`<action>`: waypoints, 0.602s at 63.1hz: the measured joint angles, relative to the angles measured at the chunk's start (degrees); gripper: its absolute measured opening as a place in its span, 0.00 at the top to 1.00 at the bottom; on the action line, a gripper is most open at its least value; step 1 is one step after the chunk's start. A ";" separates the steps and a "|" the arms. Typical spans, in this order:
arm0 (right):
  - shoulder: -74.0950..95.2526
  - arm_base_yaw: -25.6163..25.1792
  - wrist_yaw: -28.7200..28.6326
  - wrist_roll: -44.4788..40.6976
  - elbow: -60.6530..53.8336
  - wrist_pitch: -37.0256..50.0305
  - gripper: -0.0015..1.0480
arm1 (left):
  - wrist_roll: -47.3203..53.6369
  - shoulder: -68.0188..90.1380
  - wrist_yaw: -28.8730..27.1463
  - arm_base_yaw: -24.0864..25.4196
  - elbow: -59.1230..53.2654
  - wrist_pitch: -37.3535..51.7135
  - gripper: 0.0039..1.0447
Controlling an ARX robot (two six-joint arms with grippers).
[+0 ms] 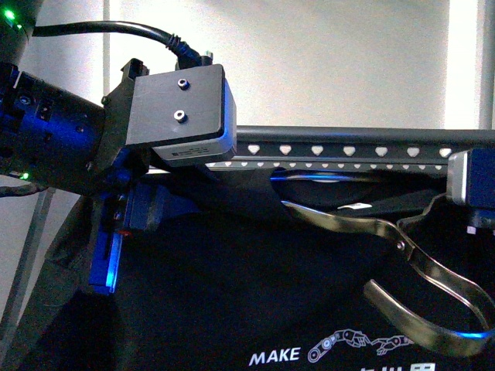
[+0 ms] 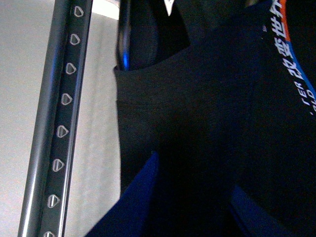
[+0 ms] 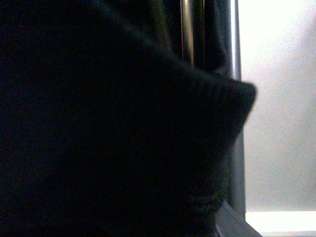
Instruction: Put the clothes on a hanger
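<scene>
The black T-shirt (image 1: 232, 294) hangs just below a dark-grey rail (image 1: 348, 147) with a row of heart-shaped holes. Its white "MAKE" lettering (image 1: 274, 357) and robot-arm graphic (image 1: 360, 342) show at the bottom. My left gripper (image 1: 128, 232) is shut on the shirt's left shoulder, close under the rail. In the left wrist view its blue fingers (image 2: 133, 207) clamp black cloth (image 2: 197, 123) beside the rail (image 2: 61, 123). My right gripper (image 1: 472, 193) is shut on the shirt at the right edge. In the right wrist view dark cloth (image 3: 108, 128) hides its jaws.
A curved silver metal loop (image 1: 402, 255) lies across the shirt's collar area on the right. The left arm's grey camera box (image 1: 182, 116) and black cable (image 1: 108, 31) cover the rail's left end. A pale wall stands behind. A thin stand leg (image 1: 31, 255) slants at the left.
</scene>
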 joint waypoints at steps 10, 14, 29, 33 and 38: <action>-1.97 -2.03 -2.32 2.29 -3.26 -4.28 0.94 | 0.00 -0.04 0.02 0.00 0.02 0.00 0.41; -2.40 -3.15 -2.97 2.84 -3.67 -7.74 0.94 | 0.00 -0.07 0.04 0.00 0.02 0.00 0.29; -2.58 -6.88 -1.25 15.43 -0.57 -22.58 0.94 | -15.19 -0.09 8.61 0.50 -2.93 12.07 0.06; -2.58 -7.26 -1.68 19.21 0.76 -24.90 0.94 | -24.98 -0.22 11.72 0.61 -4.17 17.92 0.06; -2.78 -7.72 -2.21 24.70 2.14 -28.55 0.94 | -45.00 -0.76 13.22 0.72 -4.87 22.62 0.06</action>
